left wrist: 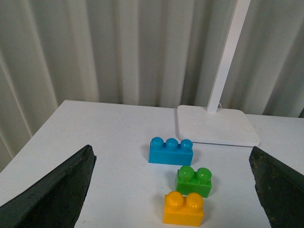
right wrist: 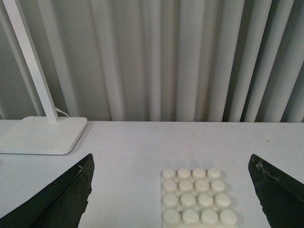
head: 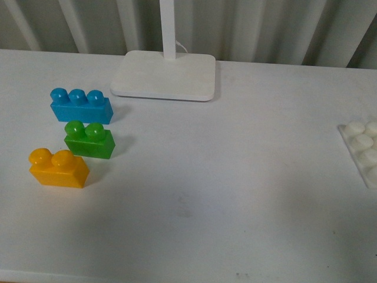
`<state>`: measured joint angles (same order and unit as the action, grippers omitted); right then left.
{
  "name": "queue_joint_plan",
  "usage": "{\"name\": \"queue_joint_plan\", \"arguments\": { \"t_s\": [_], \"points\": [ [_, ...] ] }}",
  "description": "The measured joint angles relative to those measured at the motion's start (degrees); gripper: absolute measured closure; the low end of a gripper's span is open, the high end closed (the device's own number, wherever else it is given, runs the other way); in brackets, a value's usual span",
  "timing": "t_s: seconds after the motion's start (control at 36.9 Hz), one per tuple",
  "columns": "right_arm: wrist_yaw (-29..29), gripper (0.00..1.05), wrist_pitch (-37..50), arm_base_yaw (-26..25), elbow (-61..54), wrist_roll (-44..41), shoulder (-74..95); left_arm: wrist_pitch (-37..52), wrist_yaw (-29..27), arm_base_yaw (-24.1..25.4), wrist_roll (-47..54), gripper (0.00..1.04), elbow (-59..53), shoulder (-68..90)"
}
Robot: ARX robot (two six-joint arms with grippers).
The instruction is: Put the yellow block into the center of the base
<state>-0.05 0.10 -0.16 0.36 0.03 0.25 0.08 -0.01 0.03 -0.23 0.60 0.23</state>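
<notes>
The yellow block (head: 58, 168) stands on the white table at the front left, two studs up; the left wrist view shows it (left wrist: 184, 209) nearest the camera. My left gripper (left wrist: 173, 190) is open, its dark fingers (left wrist: 52, 192) spread wide on either side of the bricks, well short of them. The base (head: 362, 150), a white studded plate, lies at the table's right edge, partly cut off in the front view. My right gripper (right wrist: 173, 190) hangs open above and before the base (right wrist: 195, 197), nothing between its fingers (right wrist: 52, 194). Neither arm shows in the front view.
A green two-stud brick (head: 89, 140) sits just behind the yellow one, and a blue three-stud brick (head: 80, 106) behind that. A smooth white stand (head: 165, 75) with a pole is at the back centre. Ribbed grey curtain lines the far edge.
</notes>
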Motion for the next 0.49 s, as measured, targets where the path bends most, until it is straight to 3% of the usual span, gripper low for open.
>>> {"name": "queue_joint_plan", "arguments": {
  "t_s": [0.49],
  "points": [
    [0.0,0.09,0.0,0.0,0.0,0.0,0.0,0.0,0.0,0.0,0.0,0.06,0.0,0.0]
  ]
}}
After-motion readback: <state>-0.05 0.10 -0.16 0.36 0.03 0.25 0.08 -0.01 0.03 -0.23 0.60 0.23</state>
